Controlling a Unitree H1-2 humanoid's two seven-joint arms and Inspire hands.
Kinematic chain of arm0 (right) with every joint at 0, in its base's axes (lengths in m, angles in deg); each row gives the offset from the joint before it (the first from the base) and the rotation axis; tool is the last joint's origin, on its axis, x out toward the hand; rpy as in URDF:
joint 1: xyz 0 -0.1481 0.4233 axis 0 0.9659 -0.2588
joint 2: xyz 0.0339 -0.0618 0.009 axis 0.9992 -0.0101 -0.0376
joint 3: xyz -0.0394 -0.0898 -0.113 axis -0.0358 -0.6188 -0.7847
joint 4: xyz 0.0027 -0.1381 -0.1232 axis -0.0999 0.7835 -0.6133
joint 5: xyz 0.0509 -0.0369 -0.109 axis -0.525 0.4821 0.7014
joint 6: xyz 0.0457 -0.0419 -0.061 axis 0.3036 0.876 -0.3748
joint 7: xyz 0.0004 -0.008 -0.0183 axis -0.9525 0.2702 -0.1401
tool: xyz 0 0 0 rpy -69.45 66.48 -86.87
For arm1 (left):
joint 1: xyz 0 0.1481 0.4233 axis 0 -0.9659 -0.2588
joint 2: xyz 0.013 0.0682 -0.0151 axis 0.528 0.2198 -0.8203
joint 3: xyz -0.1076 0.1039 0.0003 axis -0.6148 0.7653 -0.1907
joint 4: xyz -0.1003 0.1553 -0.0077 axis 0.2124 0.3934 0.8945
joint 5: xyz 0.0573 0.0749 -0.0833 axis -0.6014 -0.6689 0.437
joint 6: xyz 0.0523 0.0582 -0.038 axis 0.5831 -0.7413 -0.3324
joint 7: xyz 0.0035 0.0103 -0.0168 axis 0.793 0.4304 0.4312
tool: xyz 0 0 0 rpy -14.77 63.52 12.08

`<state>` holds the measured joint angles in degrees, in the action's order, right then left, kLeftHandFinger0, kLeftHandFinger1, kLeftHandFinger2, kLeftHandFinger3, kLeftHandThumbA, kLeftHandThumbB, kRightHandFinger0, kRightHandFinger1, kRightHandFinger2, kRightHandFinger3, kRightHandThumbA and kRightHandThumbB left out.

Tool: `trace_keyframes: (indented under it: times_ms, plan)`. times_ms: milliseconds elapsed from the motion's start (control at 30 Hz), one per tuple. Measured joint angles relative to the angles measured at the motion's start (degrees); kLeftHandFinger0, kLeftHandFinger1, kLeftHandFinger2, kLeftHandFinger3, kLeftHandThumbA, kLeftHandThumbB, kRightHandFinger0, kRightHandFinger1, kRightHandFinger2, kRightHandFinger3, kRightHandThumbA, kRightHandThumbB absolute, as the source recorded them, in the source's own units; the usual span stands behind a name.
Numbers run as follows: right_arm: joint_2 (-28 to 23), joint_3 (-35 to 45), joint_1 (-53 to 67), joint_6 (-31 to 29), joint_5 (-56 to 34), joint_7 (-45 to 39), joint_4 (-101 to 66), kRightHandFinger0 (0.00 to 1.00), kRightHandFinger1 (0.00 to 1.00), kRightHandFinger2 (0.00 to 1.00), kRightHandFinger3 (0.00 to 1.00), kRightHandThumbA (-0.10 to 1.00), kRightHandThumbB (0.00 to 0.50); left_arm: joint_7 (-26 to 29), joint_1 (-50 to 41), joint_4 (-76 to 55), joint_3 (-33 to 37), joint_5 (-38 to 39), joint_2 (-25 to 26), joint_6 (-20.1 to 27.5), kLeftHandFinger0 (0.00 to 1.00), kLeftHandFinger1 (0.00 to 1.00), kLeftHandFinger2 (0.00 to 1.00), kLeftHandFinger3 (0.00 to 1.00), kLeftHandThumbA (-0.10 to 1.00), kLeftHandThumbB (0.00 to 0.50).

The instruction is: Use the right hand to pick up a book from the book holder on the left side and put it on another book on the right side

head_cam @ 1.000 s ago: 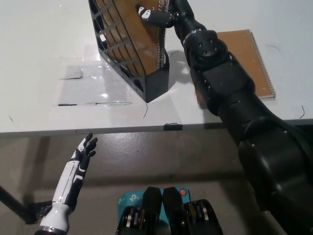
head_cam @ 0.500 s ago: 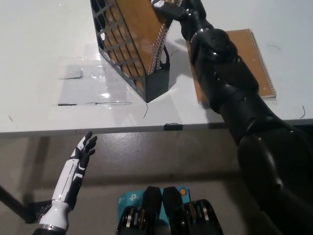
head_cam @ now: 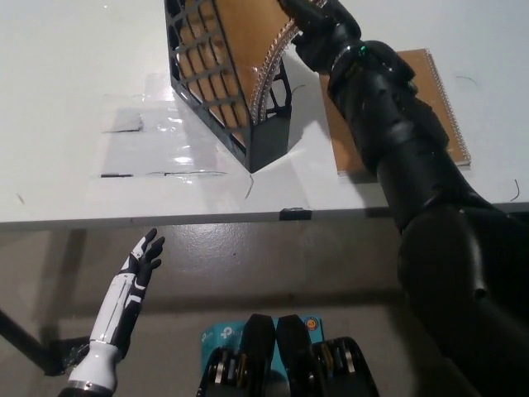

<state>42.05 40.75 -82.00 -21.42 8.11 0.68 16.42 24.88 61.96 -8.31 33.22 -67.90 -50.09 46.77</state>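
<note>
The black right hand reaches the top of the spiral-bound book standing in the black mesh book holder; its grip is cut off by the frame edge. The book looks thin, bendy and light, best pinched by its upper edge. Right of the holder lies the second spiral-bound book. The white left hand hangs spread below the table, left of the holder.

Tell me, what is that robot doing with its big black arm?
The robot is reaching its black right arm up to a brown spiral-bound book standing in the black book holder on the white table. The right hand runs off the top edge of the picture, so its grip cannot be seen. Another brown book lies flat on the table to the right, partly under the arm. The white left hand rests low, below the table edge, fingers apart.
</note>
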Motion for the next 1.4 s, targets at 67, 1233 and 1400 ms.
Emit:
trace_keyframes:
  times_ms: [67, 1233, 1400]
  plan:
    - [0.0, 1.44, -0.55, 1.58, -1.11, 0.0, -0.07, 0.0, 0.13, 0.68, 1.0, -0.1, 0.081, 0.0, 0.09, 0.2, 0.0, 0.0, 0.0, 0.0, 1.0, 1.0, 1.0, 1.0, 1.0, 0.214]
    - [-4.8, 7.19, -7.49, 14.51, -6.87, 3.29, -8.09, 0.0, 0.12, 0.67, 1.0, -0.1, 0.036, 0.0, 0.28, 0.35, 0.01, -0.05, 0.0, -0.05, 1.0, 1.0, 1.0, 1.0, 1.0, 0.187]
    - [-6.35, 7.16, -7.49, 15.43, -6.88, 3.49, -8.19, 0.0, 0.1, 0.65, 1.0, -0.1, 0.048, 0.0, 0.28, 0.46, 0.01, -0.05, 0.0, -0.04, 1.0, 1.0, 1.0, 1.0, 1.0, 0.18]
